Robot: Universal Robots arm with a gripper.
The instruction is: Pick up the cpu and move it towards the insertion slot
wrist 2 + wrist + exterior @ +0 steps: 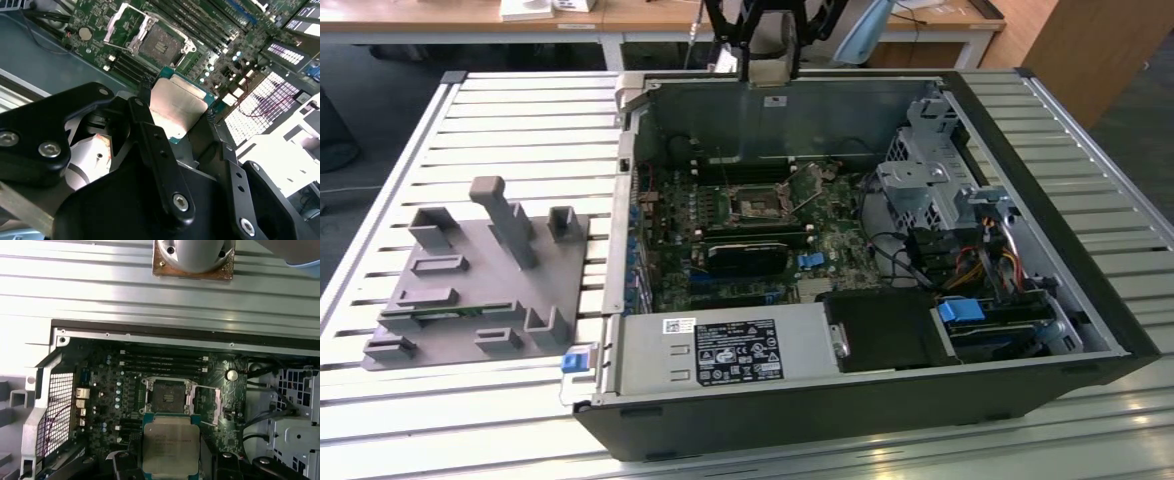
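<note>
Grey fixture block (pixel 474 280) on the slatted table (pixel 520 130) at the exterior view's left. Further right, open computer case (pixel 854 400). Gripper (pixel 180 112) clamped on the chip (pixel 177 107), held above the board, near the socket (pixel 167 395).

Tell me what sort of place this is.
Probably a lab or office workshop for computer assembly: an open computer case lies on a slatted metal table, desks stand behind, and the claw holds the cpu.
</note>
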